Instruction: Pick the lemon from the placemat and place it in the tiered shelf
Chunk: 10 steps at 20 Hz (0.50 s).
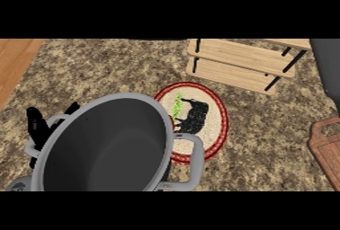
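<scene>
The lemon cannot be made out: it does not show on the placemat (211, 117), whose near-left part lies behind a pot (109, 146). The left hand (36, 123) stands just left of the pot's rim, fingers closed around its left handle, holding the pot. The pot shows only its dark inside. The shelf (242, 63) stands well right and beyond, its boards bare. A board (327, 148) lies far right.

placemat (211, 117): round, red-rimmed, black cow print, lying flat right of the fingers (36, 122)
shelf (242, 63): wooden tiers, far right of the fingers
</scene>
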### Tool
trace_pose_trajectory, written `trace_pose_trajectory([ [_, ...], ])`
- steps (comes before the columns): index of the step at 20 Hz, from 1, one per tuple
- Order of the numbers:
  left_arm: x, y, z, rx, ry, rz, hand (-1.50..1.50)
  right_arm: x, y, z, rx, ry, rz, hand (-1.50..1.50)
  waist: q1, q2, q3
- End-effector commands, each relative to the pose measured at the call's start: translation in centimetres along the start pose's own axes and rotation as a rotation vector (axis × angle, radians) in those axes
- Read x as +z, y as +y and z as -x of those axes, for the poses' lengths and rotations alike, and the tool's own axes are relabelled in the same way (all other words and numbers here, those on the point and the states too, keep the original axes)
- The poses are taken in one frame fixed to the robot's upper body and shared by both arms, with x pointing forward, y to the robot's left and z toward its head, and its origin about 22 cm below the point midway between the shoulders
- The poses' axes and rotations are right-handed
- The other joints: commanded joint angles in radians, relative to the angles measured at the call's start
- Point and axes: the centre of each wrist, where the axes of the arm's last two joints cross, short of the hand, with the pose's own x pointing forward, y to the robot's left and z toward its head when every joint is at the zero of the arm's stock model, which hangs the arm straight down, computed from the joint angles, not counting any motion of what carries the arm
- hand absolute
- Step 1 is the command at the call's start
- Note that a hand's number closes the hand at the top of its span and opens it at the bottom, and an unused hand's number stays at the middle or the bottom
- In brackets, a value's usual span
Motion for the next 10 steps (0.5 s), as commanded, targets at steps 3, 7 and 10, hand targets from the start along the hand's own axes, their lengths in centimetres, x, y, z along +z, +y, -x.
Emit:
trace_pose_trajectory([
  [3,0.2,-3.1,1.6,-0.003,0.022,0.031,0.0,-0.8,-2.2,0.0,-0.218,0.079,0.112,-1.5,0.004,0.007,-0.006],
  [7,0.8,-0.3,2.7,0.003,0.048,0.0,0.0,-0.5,-1.5,1.0,-0.378,0.082,0.101,-1.5,-0.01,0.0,-0.006],
  [10,0.9,-1.3,1.0,-0.004,0.027,0.014,0.0,-0.4,-1.2,0.5,-0.475,0.1,0.132,-1.5,-0.001,0.001,-0.005],
])
